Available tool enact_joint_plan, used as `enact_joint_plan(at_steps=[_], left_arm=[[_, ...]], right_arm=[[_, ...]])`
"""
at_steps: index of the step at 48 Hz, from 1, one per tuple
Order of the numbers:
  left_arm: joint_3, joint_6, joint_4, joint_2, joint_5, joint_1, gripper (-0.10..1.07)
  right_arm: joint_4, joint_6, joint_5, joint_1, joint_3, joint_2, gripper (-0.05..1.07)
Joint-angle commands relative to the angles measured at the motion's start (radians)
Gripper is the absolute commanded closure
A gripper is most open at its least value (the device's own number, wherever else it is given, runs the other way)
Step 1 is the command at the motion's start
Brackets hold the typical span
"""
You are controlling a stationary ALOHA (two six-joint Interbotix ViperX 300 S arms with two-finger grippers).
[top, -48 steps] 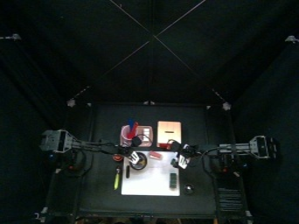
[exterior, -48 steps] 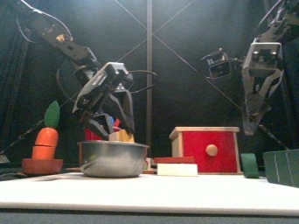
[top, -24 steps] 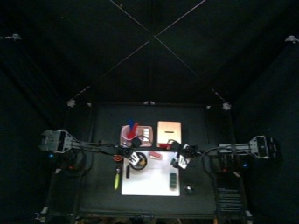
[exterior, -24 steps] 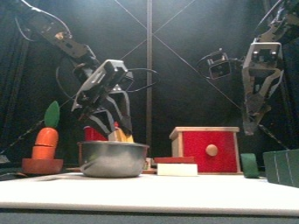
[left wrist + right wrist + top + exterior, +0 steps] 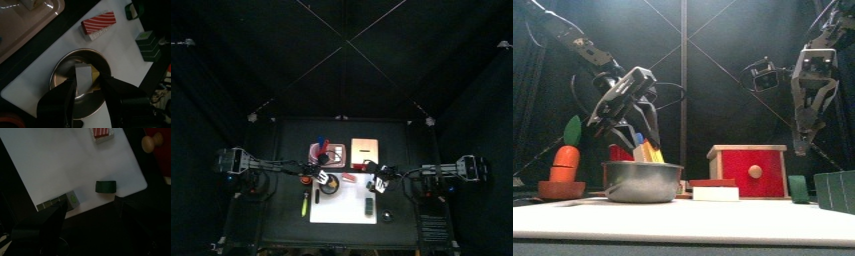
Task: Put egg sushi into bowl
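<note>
Sushi: egg sushi [image 5: 84,79] sits between left gripper [image 5: 87,86] tips, directly over bowl [image 5: 64,67].
Grip: pinched or freed, cannot tell.

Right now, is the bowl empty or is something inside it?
Not empty. In the left wrist view, the bowl holds a pale rectangular piece with something yellow beside it; what it is, cannot tell.

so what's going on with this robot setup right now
The left gripper is over the small round grey bowl, its jaws straddling a pale rectangular sushi piece with a yellow edge, which looks like the egg sushi, inside the bowl. From the pictures alone I can't tell whether it is gripped or already let go. A red-and-white striped sushi piece lies on the white mat beyond the bowl. The right gripper hangs open and idle above the mat's other end, near a small dark green block.
</note>
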Motion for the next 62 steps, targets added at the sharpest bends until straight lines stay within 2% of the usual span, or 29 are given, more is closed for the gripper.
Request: enact_joint_plan(at_steps=[1,9,14,25,29,45,51,62], left_arm=[[0.006,0.0,-0.012,-0.048,-0.054,0.012,0.41],[0.067,-0.003,-0.055,-0.083,-0.149,0.018,0.4],[0.087,-0.003,-0.084,-0.087,-0.178,0.017,0.35],[0.094,0.002,-0.112,-0.074,-0.19,0.015,0.02],[0.092,0.002,-0.106,-0.072,-0.186,0.015,-0.06],[0.084,0.005,-0.08,-0.089,-0.186,0.015,-0.05],[0.069,0.006,-0.023,-0.115,-0.195,0.011,-0.05],[0.061,0.005,0.21,-0.184,-0.268,-0.021,-0.05]], right_arm=[[0.005,-0.002,-0.006,0.002,-0.009,-0.009,0.0],[0.011,-0.002,-0.005,0.002,-0.009,-0.009,0.0],[0.014,-0.002,-0.005,0.002,-0.009,-0.009,0.0],[0.02,-0.002,-0.005,0.002,-0.017,-0.009,0.0],[0.031,-0.002,-0.005,0.002,-0.017,-0.009,0.0],[0.038,-0.002,-0.006,0.002,-0.02,-0.009,0.0],[0.032,-0.005,-0.006,0.002,-0.028,-0.009,0.0],[0.008,-0.005,-0.072,0.003,-0.032,-0.028,0.0]])
